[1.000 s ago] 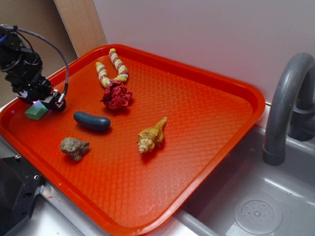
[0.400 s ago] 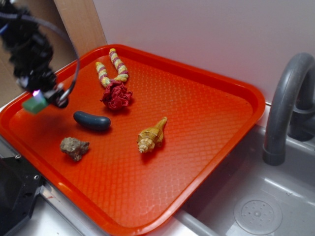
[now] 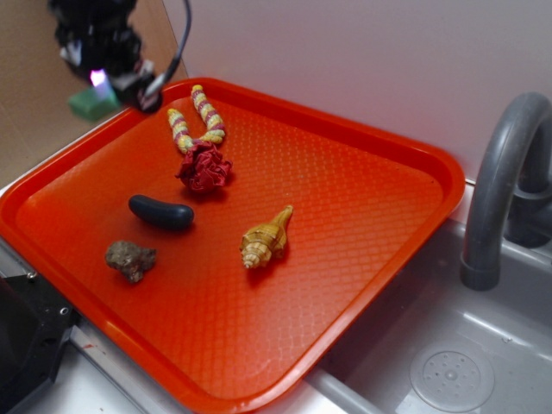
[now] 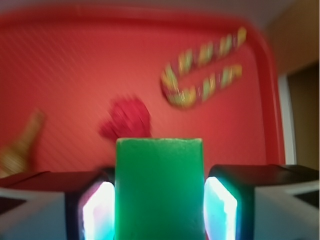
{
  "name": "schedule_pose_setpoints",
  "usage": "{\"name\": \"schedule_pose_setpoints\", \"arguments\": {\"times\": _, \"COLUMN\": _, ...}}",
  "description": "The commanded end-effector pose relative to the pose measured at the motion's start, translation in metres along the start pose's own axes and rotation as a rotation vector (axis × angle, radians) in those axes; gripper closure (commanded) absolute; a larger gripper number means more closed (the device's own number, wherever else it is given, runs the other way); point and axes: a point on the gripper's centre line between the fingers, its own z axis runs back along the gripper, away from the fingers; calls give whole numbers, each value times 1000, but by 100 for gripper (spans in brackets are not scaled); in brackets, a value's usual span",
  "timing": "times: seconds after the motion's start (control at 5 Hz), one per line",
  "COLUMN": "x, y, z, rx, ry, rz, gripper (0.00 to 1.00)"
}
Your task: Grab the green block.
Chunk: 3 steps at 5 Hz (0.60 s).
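The gripper hangs in the air above the far left corner of the orange tray, its black body blurred against the brown board behind it. Between its two pads sits the green block, clamped on both sides and clear of the tray surface, with a small pinkish light glowing just above it. From the wrist view the hold is plain: the green block fills the middle of the frame, standing upright, and the pads press against its left and right faces with no gap showing on either side. Down on the tray, the other things lie apart from one another. A yellow and red striped cord bent into a U rests near the back edge, and just in front of it, touching or nearly touching its bend, is a crumpled red rosette. Nearer to me and to the left lies the dark blue oblong piece, and in front of that, a little apart, the grey-brown rock. A tan spiral shell lies toward the middle of the tray, its tip pointing to the back right. To the right of the tray is a grey sink with a curved grey faucet.
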Motion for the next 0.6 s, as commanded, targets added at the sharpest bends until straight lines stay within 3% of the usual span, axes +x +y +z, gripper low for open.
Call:
{"name": "schedule_pose_setpoints", "arguments": {"times": 0.0, "x": 21, "y": -14, "z": 82, "rx": -35, "ry": -109, "rz": -18, "gripper": 100}}
{"name": "schedule_pose_setpoints", "arguments": {"times": 0.2, "x": 17, "y": -14, "z": 90, "rx": 25, "ry": -186, "rz": -23, "gripper": 100}}
{"name": "schedule_pose_setpoints", "arguments": {"times": 0.4, "x": 13, "y": -5, "z": 86, "rx": 16, "ry": -202, "rz": -64, "gripper": 100}}
